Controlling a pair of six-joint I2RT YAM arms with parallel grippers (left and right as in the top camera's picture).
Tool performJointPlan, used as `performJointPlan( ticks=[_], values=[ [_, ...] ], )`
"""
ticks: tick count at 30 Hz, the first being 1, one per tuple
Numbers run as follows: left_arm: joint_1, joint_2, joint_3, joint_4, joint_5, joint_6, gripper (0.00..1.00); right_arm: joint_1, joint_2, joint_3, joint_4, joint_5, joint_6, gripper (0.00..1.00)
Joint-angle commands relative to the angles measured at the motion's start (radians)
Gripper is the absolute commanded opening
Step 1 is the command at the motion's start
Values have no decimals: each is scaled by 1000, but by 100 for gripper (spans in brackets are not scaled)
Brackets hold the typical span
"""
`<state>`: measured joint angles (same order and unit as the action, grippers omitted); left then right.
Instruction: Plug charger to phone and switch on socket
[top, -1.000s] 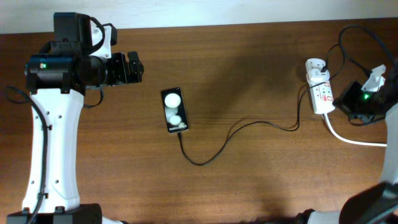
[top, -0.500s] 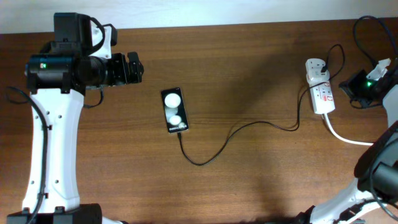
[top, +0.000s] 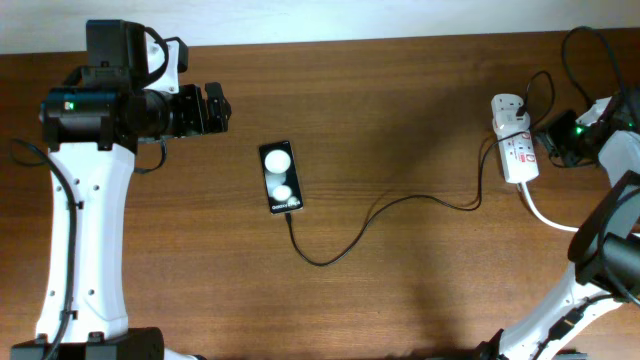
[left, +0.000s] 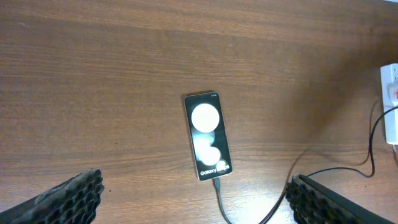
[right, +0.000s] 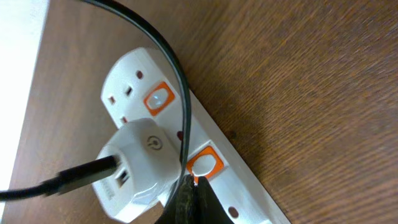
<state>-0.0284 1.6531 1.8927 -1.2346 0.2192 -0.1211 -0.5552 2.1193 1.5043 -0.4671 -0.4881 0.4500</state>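
Right wrist view: the socket (right: 130, 78) is cut by the bottom edge. The right gripper (right: 189, 198) shows only as a dark blurred tip there — contact with the orange switch (right: 205, 163) cannot be told. Left wrist view: pads (left: 65, 200) of the left gripper (top: 216, 108) are cropped at the bottom corners, and the charger (left: 219, 198) runs off the bottom edge. Overhead: text on the phone (top: 279, 178) is too small to read, and the white cord (top: 560, 222) leaves the right edge.
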Motion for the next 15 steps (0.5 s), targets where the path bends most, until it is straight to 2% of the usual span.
performJointPlan(
  ticks=[1, 10, 15],
  values=[
    [-1, -10, 4, 3, -6, 2, 99, 17, 48, 39, 6, 13, 16, 4],
    [-1, -10, 4, 3, -6, 2, 99, 65, 103, 41, 67, 51, 39, 4],
    [-1, -10, 4, 3, -6, 2, 99, 66, 103, 40, -11, 51, 38, 4]
  ],
)
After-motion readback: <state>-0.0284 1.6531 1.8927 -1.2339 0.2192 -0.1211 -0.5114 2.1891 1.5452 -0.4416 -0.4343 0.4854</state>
